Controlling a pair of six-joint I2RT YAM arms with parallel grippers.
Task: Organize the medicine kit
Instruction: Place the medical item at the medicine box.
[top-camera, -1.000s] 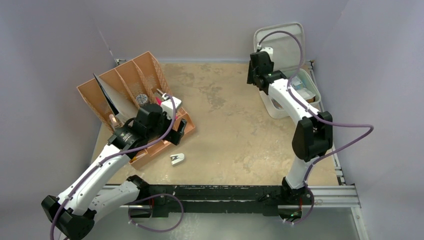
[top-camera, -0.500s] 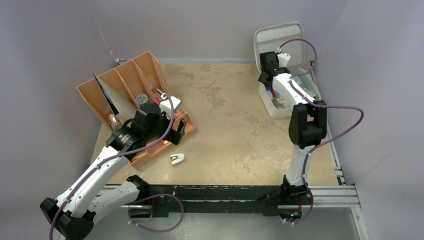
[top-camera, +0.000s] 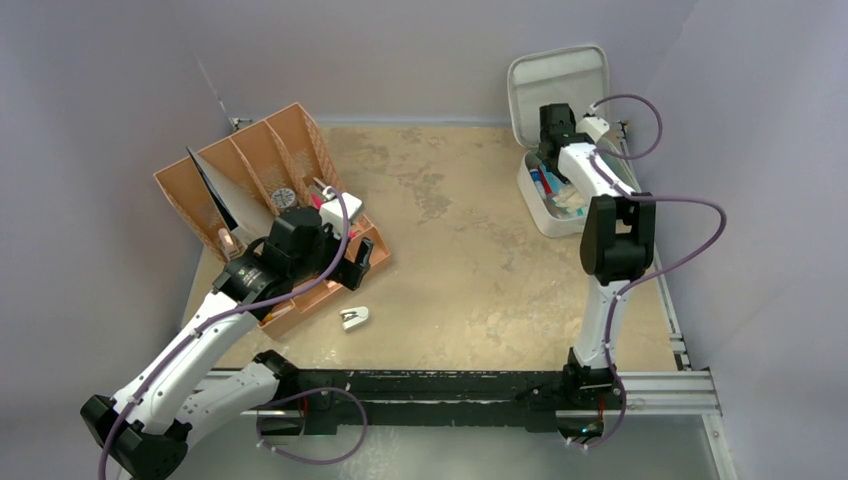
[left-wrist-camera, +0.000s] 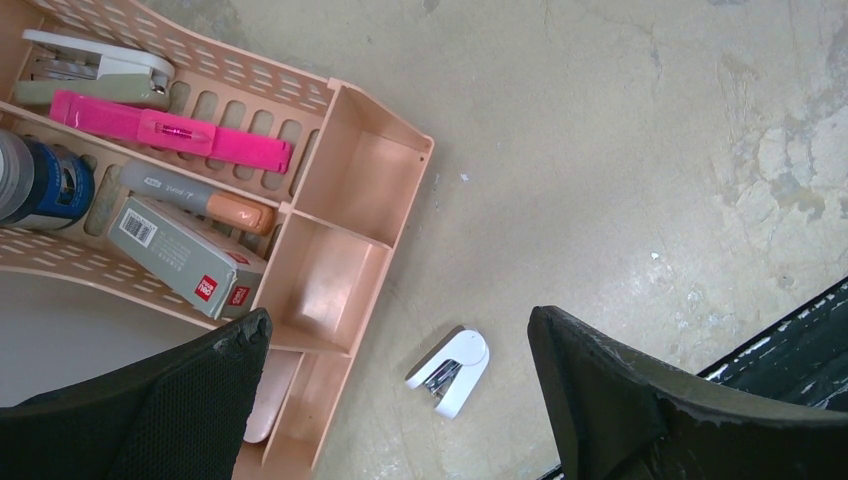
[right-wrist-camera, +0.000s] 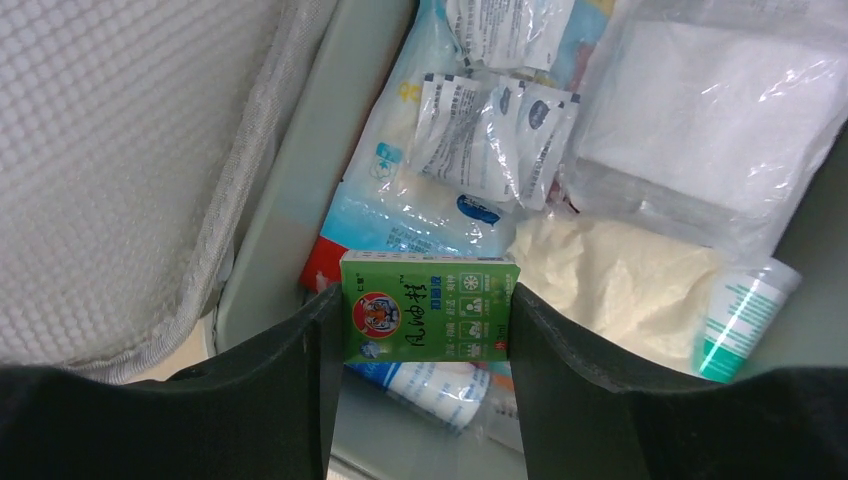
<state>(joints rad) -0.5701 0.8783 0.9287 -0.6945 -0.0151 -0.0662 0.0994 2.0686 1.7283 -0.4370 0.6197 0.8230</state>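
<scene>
The light grey medicine kit (top-camera: 545, 215) stands open at the back right, its lid (top-camera: 560, 80) upright. In the right wrist view its tray (right-wrist-camera: 290, 190) holds sachets (right-wrist-camera: 490, 130), a clear bag of gauze (right-wrist-camera: 700, 130), a cream pad (right-wrist-camera: 610, 285) and tubes. My right gripper (top-camera: 552, 150) hangs over the tray, shut on a small green box (right-wrist-camera: 428, 307) with a tiger logo, held above the contents. My left gripper (left-wrist-camera: 400, 400) is open and empty above a small white stapler (left-wrist-camera: 450, 370) on the table, next to the organizer.
A tan-orange divided organizer (top-camera: 280, 190) stands at the left; in the left wrist view (left-wrist-camera: 350, 210) it holds a pink item, a stapler, a marker, a grey box and a blue jar. The white stapler (top-camera: 354, 318) lies near its front corner. Walls enclose the table.
My right arm has swung right and down, from beside the kit's left edge to over its tray, carrying the green box. The left arm has hardly moved.
</scene>
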